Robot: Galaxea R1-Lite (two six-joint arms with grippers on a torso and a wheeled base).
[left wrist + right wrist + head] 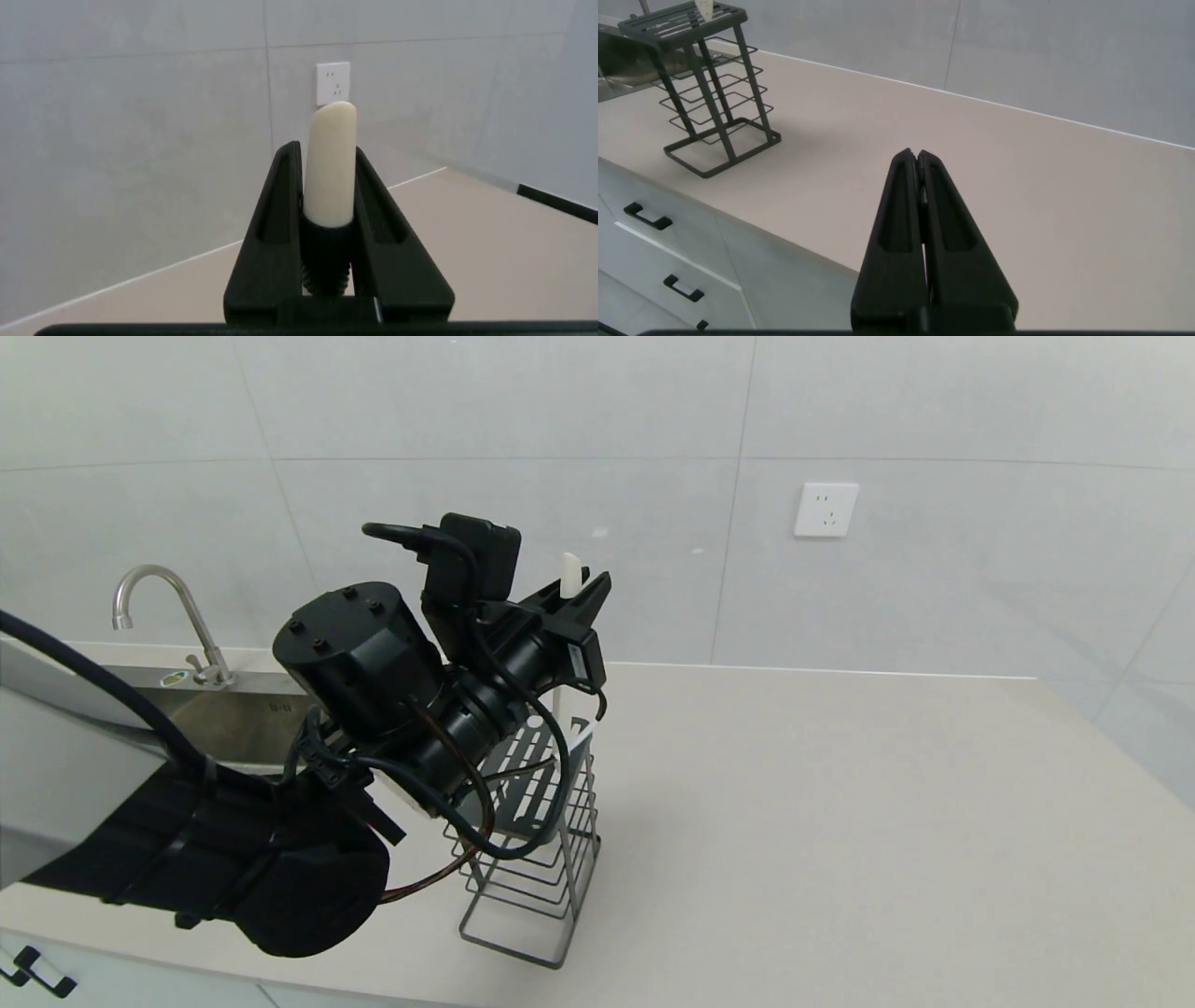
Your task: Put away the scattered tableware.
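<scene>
On the countertop (840, 803), beside the sink (215, 719), stands the wire rack (527, 905). My left pincer (576, 590) hangs above it, clamped on a cream utensil handle (332, 154) held upright; its lower part seems to run down into the rack. My right pincer (918, 161) is pressed together on nothing, over the countertop. I judge this piece nearly stowed, with only further lowering and the release left. I can read no writing anywhere.
</scene>
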